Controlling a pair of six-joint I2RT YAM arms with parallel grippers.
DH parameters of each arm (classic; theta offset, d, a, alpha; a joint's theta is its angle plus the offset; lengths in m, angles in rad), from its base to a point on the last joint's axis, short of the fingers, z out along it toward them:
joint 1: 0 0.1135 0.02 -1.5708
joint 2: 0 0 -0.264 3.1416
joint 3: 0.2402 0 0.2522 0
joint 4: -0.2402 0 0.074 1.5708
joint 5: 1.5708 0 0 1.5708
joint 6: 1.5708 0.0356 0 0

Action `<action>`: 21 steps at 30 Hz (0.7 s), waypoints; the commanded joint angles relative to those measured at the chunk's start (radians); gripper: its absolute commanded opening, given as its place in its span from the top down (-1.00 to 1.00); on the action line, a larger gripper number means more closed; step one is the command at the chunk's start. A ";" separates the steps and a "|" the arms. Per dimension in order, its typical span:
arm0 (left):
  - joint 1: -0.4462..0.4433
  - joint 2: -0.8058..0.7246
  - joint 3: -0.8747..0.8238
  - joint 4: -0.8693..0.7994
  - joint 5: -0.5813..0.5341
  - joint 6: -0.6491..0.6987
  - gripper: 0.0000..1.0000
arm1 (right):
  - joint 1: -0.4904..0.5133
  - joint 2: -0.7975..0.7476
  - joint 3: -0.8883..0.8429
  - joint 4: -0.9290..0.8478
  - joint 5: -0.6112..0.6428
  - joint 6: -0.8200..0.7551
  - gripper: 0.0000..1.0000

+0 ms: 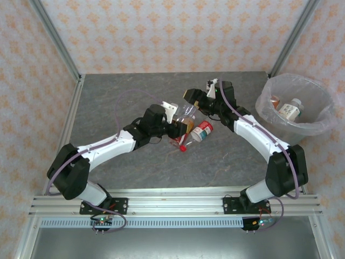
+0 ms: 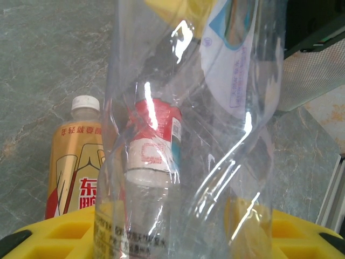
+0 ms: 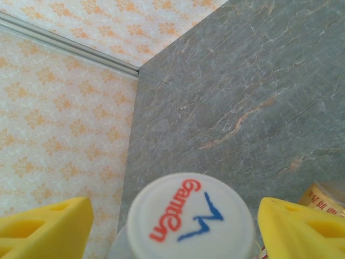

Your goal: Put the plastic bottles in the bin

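Handover of the bottle [image 2: 188, 135], judged, at the middle of the table [image 1: 135, 91]
The left gripper [image 1: 180, 125] is clamped on the bottle; the right gripper [image 3: 172, 221] is spread around its cap [image 3: 191, 216], which should be centred before closing. The bin [image 1: 318, 127] is set at the far right corner.

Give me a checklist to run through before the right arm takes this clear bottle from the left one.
1. Left gripper shut on the clear bottle: ok.
2. White Ganten cap between the fingers of the right gripper: ok.
3. Right jaws closed on the cap: not ok, a gap shows.
4. Room in the bin: ok, two bottles lie low inside.
5. Held bottle clear of the red-labelled bottle below: cannot tell.
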 commanded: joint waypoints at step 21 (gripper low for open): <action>0.010 -0.098 -0.062 0.098 -0.015 -0.003 -0.92 | 0.004 -0.178 -0.022 -0.072 0.223 -0.131 -0.01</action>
